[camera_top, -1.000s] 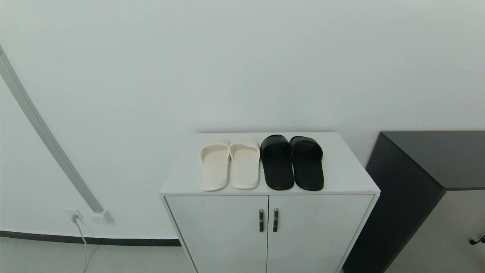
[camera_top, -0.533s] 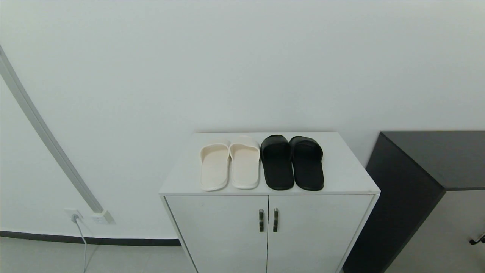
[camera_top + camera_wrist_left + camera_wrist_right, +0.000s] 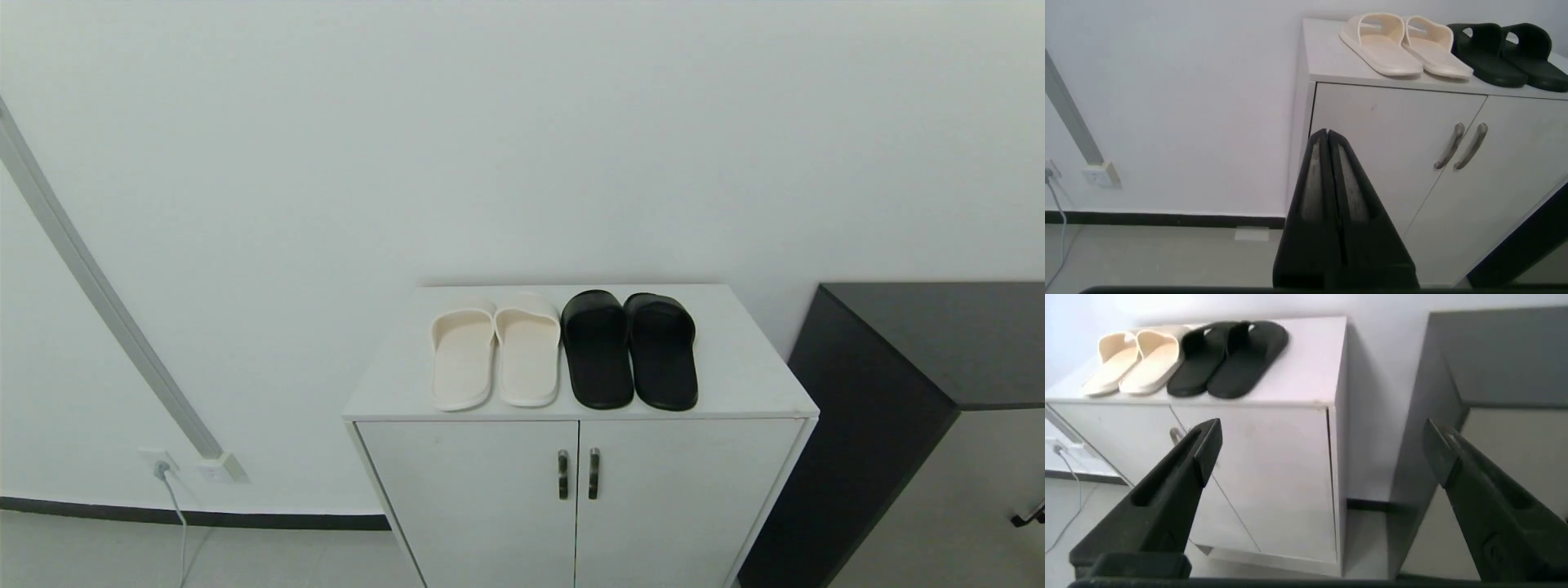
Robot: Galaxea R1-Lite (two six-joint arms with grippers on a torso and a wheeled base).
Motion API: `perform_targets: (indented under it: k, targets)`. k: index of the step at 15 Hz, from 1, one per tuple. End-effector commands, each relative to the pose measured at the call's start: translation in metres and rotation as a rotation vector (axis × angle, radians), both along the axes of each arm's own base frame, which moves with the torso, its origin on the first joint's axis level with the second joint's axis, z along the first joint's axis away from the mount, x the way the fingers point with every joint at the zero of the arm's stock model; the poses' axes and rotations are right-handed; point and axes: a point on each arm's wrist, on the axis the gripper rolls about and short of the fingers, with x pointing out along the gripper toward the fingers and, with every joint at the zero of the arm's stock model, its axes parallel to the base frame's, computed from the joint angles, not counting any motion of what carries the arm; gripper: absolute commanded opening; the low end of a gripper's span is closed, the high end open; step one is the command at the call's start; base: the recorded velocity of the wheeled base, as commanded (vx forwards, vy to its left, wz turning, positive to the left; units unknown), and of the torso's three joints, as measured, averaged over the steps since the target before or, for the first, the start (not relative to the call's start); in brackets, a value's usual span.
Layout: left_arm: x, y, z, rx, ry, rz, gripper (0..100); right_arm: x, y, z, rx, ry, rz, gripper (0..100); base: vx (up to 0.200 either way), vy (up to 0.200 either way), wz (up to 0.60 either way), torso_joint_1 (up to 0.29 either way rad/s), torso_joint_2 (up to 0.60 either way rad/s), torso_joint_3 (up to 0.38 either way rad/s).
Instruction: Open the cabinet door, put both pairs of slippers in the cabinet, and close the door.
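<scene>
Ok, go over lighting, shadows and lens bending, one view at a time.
Head view: soft, even light; the slippers cast barely any shadow on the cabinet top; the wall conduit bows, likely lens bending. Left wrist view: the shut left gripper is a dark, unlit shape. Right wrist view: the open right gripper likewise.

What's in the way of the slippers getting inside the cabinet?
The cabinet doors are both shut, so they block the way in. The white slippers and the black slippers sit side by side on the cabinet top. A door must be pulled open by its handle first.
</scene>
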Motion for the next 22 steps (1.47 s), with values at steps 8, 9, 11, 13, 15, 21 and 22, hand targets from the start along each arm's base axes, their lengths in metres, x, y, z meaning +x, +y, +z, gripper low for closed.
perform_targets:
  k: [8,9,11,13,15,21,22]
  targets:
    - [0.000,0.000,0.000,0.000,0.000,-0.001,0,0.145,0.084,0.044,0.028,0.139,0.076,100,0.000,0.000,0.00,0.000,0.00,0.000]
    - [0.000,0.000,0.000,0.000,0.000,0.001,0,0.155,0.097,0.047,0.026,0.143,0.091,100,0.000,0.000,0.00,0.000,0.00,0.000]
    - [0.000,0.000,0.000,0.000,0.000,0.001,0,0.174,0.124,0.048,0.041,0.156,0.054,100,0.000,0.000,0.00,0.000,0.00,0.000]
    - [0.000,0.000,0.000,0.000,0.002,0.001,0,0.184,0.144,0.050,0.063,0.157,0.056,100,0.000,0.000,0.00,0.000,0.00,0.000]
    - [0.000,0.000,0.000,0.000,0.000,0.001,0,0.202,0.167,0.047,0.053,0.161,0.048,100,0.000,0.000,0.00,0.000,0.00,0.000]
    - [0.000,0.000,0.000,0.000,0.002,-0.001,0,0.240,0.225,0.014,0.030,0.137,0.019,100,0.000,0.000,0.00,0.000,0.00,0.000]
    - [0.000,0.000,0.000,0.000,0.002,0.001,0,0.244,0.230,0.011,0.024,0.136,-0.001,100,0.000,0.000,0.00,0.000,0.00,0.000]
